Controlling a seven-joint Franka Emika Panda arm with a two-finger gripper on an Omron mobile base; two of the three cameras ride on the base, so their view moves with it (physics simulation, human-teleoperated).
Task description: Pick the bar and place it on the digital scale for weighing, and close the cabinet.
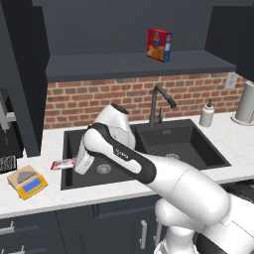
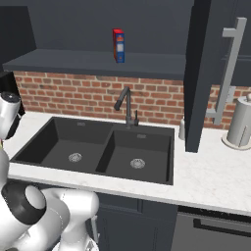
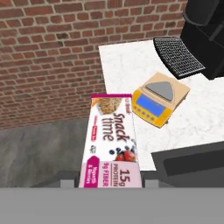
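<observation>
Charcoal cabinet [image 2: 203,73] is hanging open overhead, door swung out, while the arm is reaching left over the sink [image 1: 144,149]. Ahead of the hand [image 1: 79,162] on the white counter [image 3: 127,65], the digital scale [image 3: 158,99] is lying up and right. The hand is pinching the bar [image 3: 111,140], long axis pointing forward, slightly left of the scale.

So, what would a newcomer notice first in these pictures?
Probably the pink and white bar, held in the shut gripper above the left edge of the sink. Next, the orange scale on the counter to the left, with nothing on its plate. Then the red and blue box upright on the cabinet shelf.
</observation>
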